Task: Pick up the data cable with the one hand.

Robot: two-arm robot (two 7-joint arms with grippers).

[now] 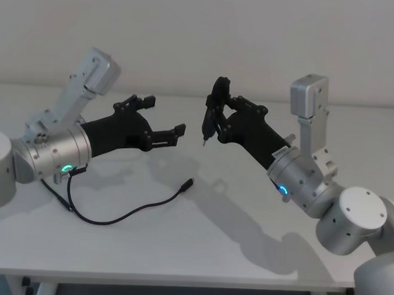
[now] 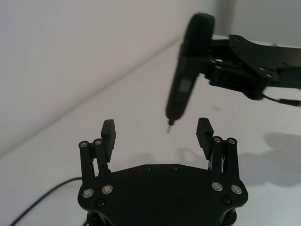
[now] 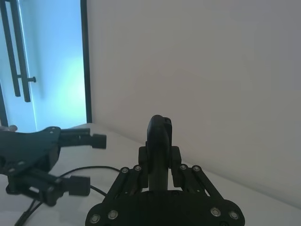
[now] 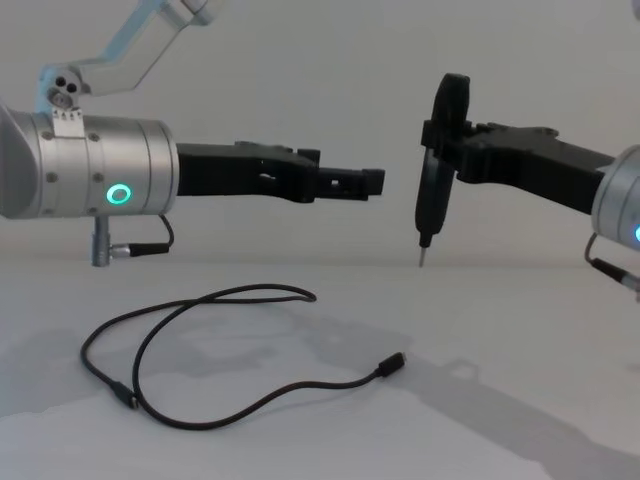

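**Left claw open in the air, cable flat on the surface**

The cable [image 1: 136,213] lies on the white surface [image 1: 212,253] in one loose loop, with nothing holding it. In the head view it runs from under the left arm's silver wrist out toward the middle, ending in a small plug [image 1: 189,183]. From the chest view the loop sits below the left arm. One plug points toward the right arm's side, and the other end lies near the loop's left edge.

The left claw [image 1: 164,115], on the wrist with the green ring [image 4: 120,194], hangs above the surface and reaches toward the middle. Its two fingers are spread wide apart with nothing between them. It is clear of the cable, which lies lower and nearer the robot. A short stretch of the cable shows in the left wrist view at a corner, behind the claw's base.

The right claw [image 1: 218,116], on the wrist with the blue ring [image 1: 283,189], is also raised and reaches in from the other side. It is clamped on a black pen-shaped tool [image 4: 435,190], which hangs upright with its thin pin tip pointing down, well above the surface. The two claws face each other, near but apart.
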